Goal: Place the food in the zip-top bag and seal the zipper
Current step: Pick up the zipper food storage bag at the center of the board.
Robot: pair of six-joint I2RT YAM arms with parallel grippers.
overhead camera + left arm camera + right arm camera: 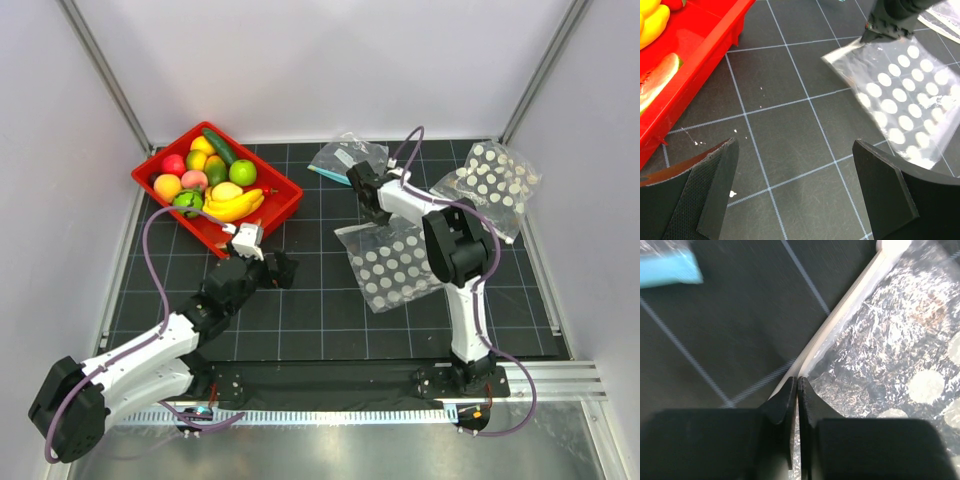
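Diagonally laid zip-top bag (395, 265); right fingers (784, 407) clench its far zipper (852, 300), left fingers (720, 192) spread.

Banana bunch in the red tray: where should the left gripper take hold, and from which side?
Probably across the middle of the banana bunch, coming straight down. It lies flat on top, close to a wall of the red tray, which would block a sideways approach. The left gripper is open.

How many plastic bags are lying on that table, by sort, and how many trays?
White-dotted bags: 2
Clear bag with teal strip: 1
Red tray: 1
Total: 4
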